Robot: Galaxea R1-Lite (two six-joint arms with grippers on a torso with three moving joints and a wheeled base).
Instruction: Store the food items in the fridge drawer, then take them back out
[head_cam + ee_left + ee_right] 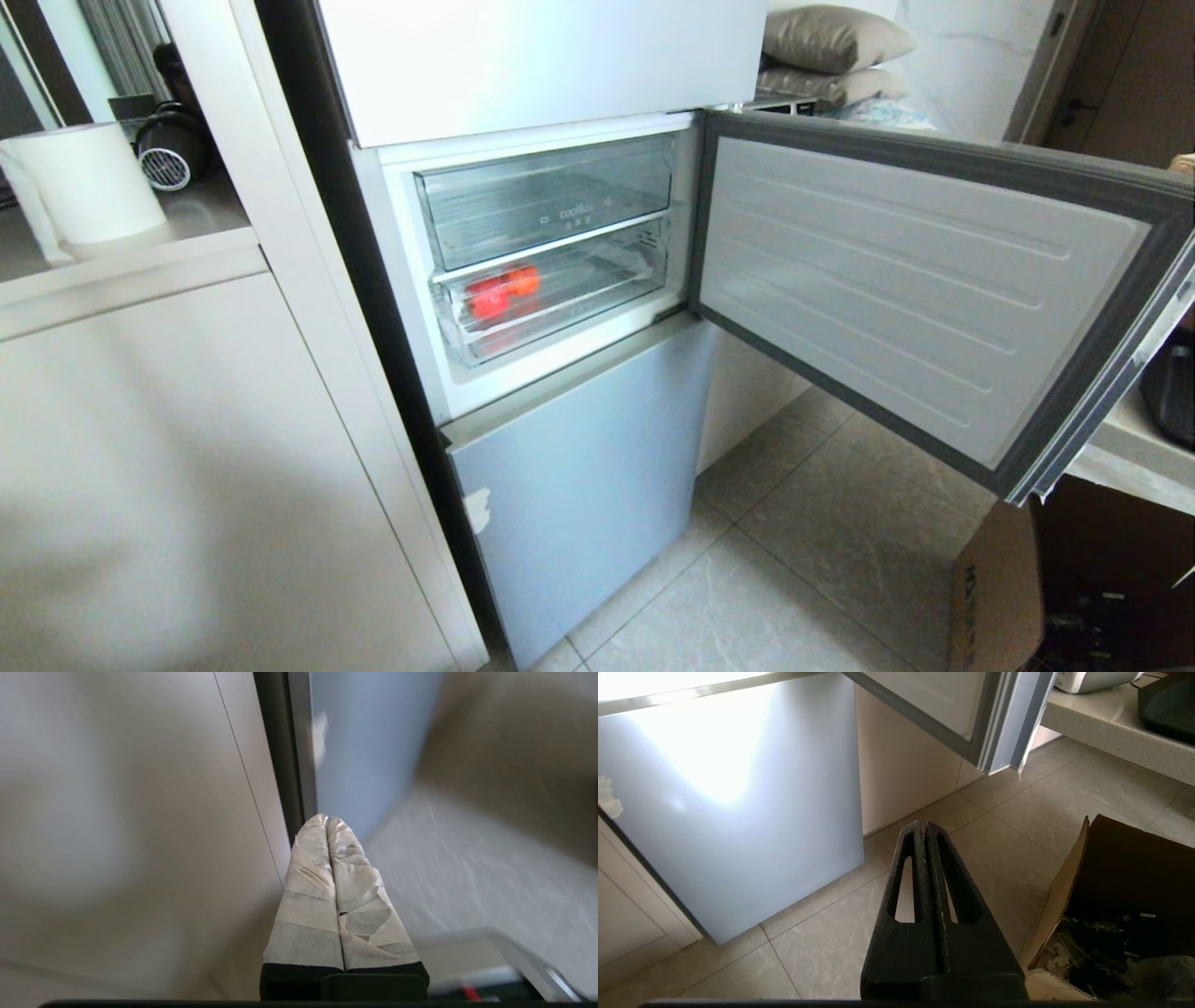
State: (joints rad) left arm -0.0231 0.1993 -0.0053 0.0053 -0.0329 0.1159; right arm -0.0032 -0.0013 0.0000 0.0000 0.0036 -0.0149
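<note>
Sitting side by side in the lower drawer (560,299) are the two food items, a red piece (487,299) and an orange-red piece (523,278), touching or nearly so, toward the drawer's left end. That clear drawer runs long across the fridge (560,93) opening, its front edge facing out into the room, tucked under a taller clear drawer (546,201). Both pieces are rounded, so no long axis to call on either. The fridge door (915,280) is swung wide to the right, and the panel (579,485) below stays shut.

Neither arm shows from the head. Down low, the left gripper (326,821) has its taped fingers (308,896) pressed flat together, nothing between them, pointing at the dark seam where the cabinet (140,812) meets the pale blue panel; that view is smeared.

Over on the other side, the right gripper (923,826) is closed too, black fingers (957,896) meeting at the tips, empty, hanging over the tiled floor (1008,826) beside a cardboard box (1111,896).
</note>
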